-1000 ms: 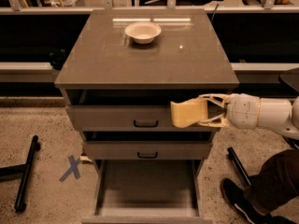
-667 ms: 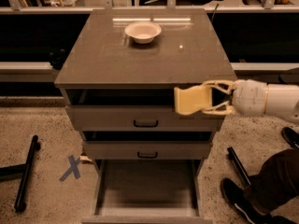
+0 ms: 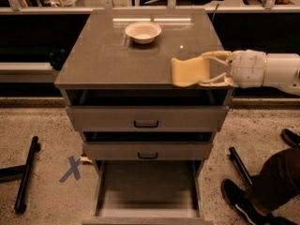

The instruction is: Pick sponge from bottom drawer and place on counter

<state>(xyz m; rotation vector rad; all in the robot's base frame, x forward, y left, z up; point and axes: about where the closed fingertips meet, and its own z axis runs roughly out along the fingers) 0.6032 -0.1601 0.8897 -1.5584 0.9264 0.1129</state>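
Note:
The pale-yellow sponge (image 3: 189,72) is held in my gripper (image 3: 205,71), which reaches in from the right with its fingers (image 3: 216,56) closed on the sponge's right side. The sponge hangs over the front right part of the counter (image 3: 108,55), at or just above its surface. The bottom drawer (image 3: 147,187) is pulled open below, and its flat floor is bare.
A white bowl (image 3: 143,32) sits at the back middle of the counter. The two upper drawers with black handles (image 3: 146,123) are slightly open. A person's leg and shoe (image 3: 253,191) are on the floor at the right. A black bar (image 3: 24,172) and a blue X mark (image 3: 71,168) are at the left.
My gripper has lifted the sponge from in front of the top drawer up to counter level, over the counter's front right part.

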